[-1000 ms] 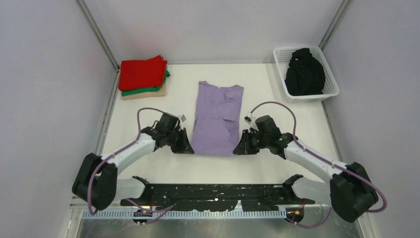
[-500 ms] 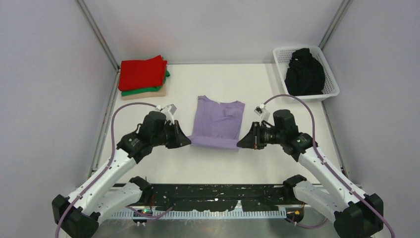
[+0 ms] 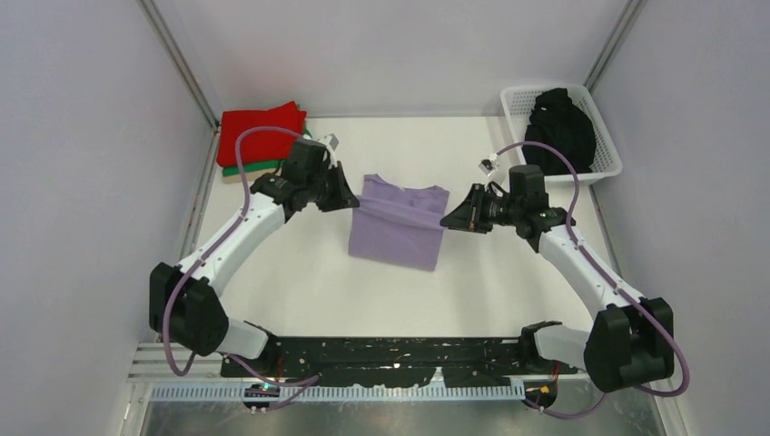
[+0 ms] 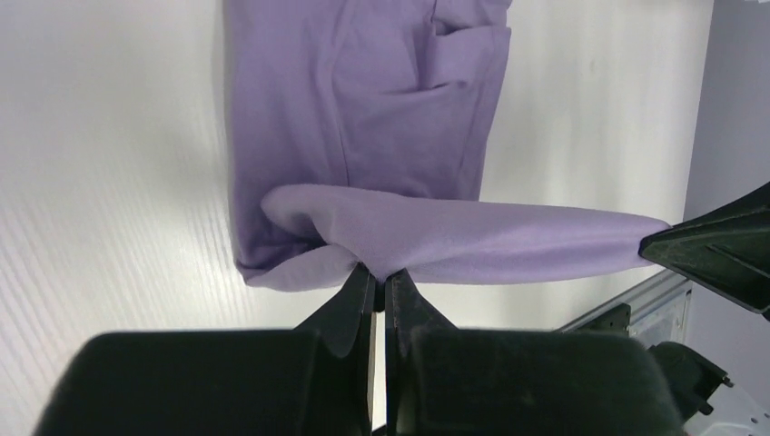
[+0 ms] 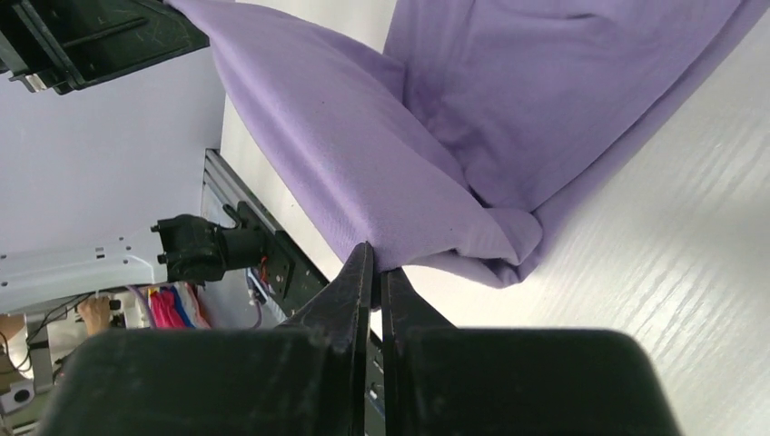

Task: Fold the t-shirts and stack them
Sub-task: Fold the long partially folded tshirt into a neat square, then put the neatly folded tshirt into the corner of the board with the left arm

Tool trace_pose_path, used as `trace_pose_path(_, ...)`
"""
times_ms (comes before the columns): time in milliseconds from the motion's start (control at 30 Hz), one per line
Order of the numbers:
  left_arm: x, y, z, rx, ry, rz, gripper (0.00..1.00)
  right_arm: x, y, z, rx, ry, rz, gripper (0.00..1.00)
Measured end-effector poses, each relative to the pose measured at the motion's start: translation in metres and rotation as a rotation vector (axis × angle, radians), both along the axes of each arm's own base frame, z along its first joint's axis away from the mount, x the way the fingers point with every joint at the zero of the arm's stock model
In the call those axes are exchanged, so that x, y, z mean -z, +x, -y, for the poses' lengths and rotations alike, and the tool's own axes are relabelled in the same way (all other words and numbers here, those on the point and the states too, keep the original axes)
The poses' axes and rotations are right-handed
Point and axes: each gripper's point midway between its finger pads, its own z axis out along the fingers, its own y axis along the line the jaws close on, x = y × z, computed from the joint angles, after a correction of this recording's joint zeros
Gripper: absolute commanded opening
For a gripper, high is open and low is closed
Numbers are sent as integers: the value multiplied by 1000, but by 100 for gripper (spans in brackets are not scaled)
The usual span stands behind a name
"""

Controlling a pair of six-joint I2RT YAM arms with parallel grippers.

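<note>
The lavender t-shirt (image 3: 399,227) lies in the middle of the table, folded lengthwise. Its near hem is lifted and stretched taut between both grippers, above the shirt's far half. My left gripper (image 3: 352,202) is shut on the hem's left corner, seen pinched in the left wrist view (image 4: 379,271). My right gripper (image 3: 447,219) is shut on the right corner, seen pinched in the right wrist view (image 5: 377,265). The shirt also shows in the left wrist view (image 4: 363,118) and the right wrist view (image 5: 508,100). Folded red (image 3: 259,132), green and beige tees are stacked at the far left.
A white lattice basket (image 3: 599,173) at the far right corner holds a black tee (image 3: 558,127). Grey walls close in the table on the left, right and back. The arms' black base rail (image 3: 390,354) runs along the near edge.
Both grippers have carried the shirt's near hem up and away from the bases, from the near edge to over the far half. The visible shirt has become shorter.
</note>
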Motion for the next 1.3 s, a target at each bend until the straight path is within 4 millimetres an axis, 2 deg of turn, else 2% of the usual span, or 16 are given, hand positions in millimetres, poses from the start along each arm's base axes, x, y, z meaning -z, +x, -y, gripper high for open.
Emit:
trace_pose_path(267, 3, 64, 11, 7, 37, 2, 0, 21, 46, 6, 45, -12, -47, 5)
trace_pose_path(433, 23, 97, 19, 35, 73, -29, 0, 33, 74, 12, 83, -24, -63, 5)
trace_pose_path(833, 64, 142, 29, 58, 87, -115, 0, 74, 120, 22, 158, -23, -141, 6)
trace_pose_path(867, 69, 145, 30, 59, 86, -125, 8, 79, 123, 22, 161, -21, -153, 9)
trace_pose_path(900, 73, 147, 30, 59, 87, -133, 30, 84, 126, 22, 165, -20, -161, 12)
trace_pose_path(933, 78, 149, 31, 61, 86, -143, 60, 89, 130, 23, 169, -19, -172, 18)
trace_pose_path(967, 82, 151, 30, 65, 90, -150, 90, 93, 133, 23, 175, -16, -182, 34)
trace_pose_path(1000, 85, 153, 29, 66, 97, -156, 98, 96, 135, 24, 181, -15, -191, 47)
trace_pose_path(1033, 88, 156, 28, 59, 100, -161, 99, 99, 138, 26, 191, -19, -198, 83)
trace_pose_path(1067, 88, 159, 26, 46, 101, -163, 99, 101, 141, 27, 205, -18, -205, 94)
trace_pose_path(1100, 87, 163, 23, 37, 104, -157, 100, 101, 145, 30, 219, -19, -207, 98)
trace_pose_path(1200, 75, 173, 15, 33, 110, -117, 100, 94, 155, 35, 239, -23, -178, 96)
trace_pose_path(1300, 65, 174, 9, 49, 116, -81, 99, 83, 160, 40, 251, -28, -140, 95)
